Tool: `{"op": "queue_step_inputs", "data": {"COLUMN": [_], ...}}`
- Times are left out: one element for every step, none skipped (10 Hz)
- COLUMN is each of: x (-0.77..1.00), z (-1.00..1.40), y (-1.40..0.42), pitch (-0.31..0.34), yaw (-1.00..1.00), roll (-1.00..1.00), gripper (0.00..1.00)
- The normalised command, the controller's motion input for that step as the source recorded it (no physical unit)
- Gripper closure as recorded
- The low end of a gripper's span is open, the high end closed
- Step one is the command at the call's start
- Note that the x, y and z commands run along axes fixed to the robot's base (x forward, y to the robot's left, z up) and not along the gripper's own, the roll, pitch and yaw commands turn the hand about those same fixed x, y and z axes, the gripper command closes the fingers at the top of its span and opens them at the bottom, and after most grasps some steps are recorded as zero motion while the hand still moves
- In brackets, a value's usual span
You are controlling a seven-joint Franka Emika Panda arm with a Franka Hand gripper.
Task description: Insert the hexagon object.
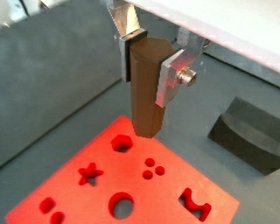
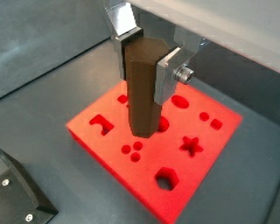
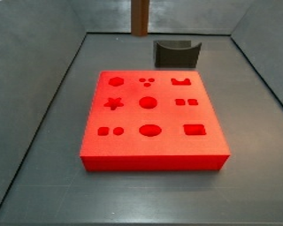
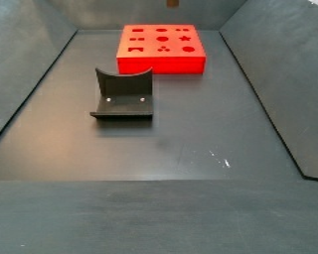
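Peg first: the hexagon object [image 1: 147, 87] is a slim reddish-brown rod, and it hangs upright between the two silver fingers [image 1: 173, 77] of the gripper [image 1: 152, 54]. The fingers pinch its upper part from two opposite sides; both wrist views show this, and the peg [image 2: 145, 87] also appears there as a long dark brown bar.

The red block [image 3: 154, 120] lies flat on the dark floor and serves here as the landmark. Its upper face carries many cut-out holes: a hexagon hole [image 1: 122, 143], a star hole [image 1: 90, 174], an oval hole [image 1: 122, 206], groups of small round holes and some square ones. Every hole that I can see is empty; no piece sits in any of them.

The lower end of the peg is above the red block and not inside it. In a wrist view its tip appears just beside the hexagon hole, but how high it is above the block face I cannot tell. In a side view only the lower part of the peg [image 3: 141, 16] shows at the upper edge, beyond the far side of the block, and the gripper itself is cut off there.

The fixture [image 3: 176, 53], a dark curved bracket on a base plate, stands on the floor beyond the far edge of the block, apart from it. In a side view the fixture [image 4: 122, 94] is nearer the camera than the block [image 4: 162, 49], and nothing rests in it.
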Motion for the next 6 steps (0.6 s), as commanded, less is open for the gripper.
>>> {"op": "queue_step_inputs", "data": {"x": [-0.16, -0.11, 0.0, -0.09, -0.26, -0.31], "z": [-0.59, -0.51, -0.57, -0.64, -0.61, -0.43], "y": [0.0, 0.0, 0.0, 0.02, 0.0, -0.1], "pitch": [-0.299, -0.297, -0.236, -0.251, -0.206, -0.13], "yaw": [-0.02, 0.0, 0.0, 0.0, 0.0, 0.02], "roll": [0.13, 0.21, 0.19, 0.09, 0.11, 0.11], "gripper": [1.0, 1.0, 1.0, 1.0, 1.0, 1.0]}}
